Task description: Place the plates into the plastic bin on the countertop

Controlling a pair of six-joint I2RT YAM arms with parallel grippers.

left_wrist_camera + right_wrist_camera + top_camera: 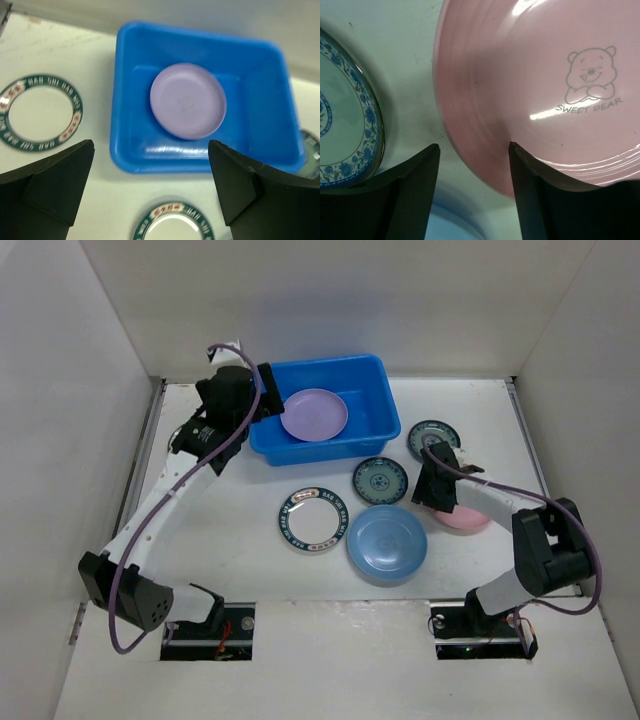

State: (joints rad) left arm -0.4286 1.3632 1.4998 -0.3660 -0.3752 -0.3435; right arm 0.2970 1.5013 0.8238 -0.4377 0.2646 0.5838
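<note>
Near-right of plastic bin (372, 405), right gripper (474, 147) sitting part-open astride pink plate (545, 100) rim; shallow bite risking slip. Above bin, left gripper (151, 150) hanging wide, empty; lilac plate (188, 101) lying inside.

I log: lilac plate (314, 414) flat inside blue bin (375, 410); on the table (240, 540), light blue plate (387, 543), pink plate (465, 520), two white dark-rimmed plates (314, 520), two teal plates (380, 480).

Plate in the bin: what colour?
Plate in bin is plain lilac; clearest in left wrist view.
</note>
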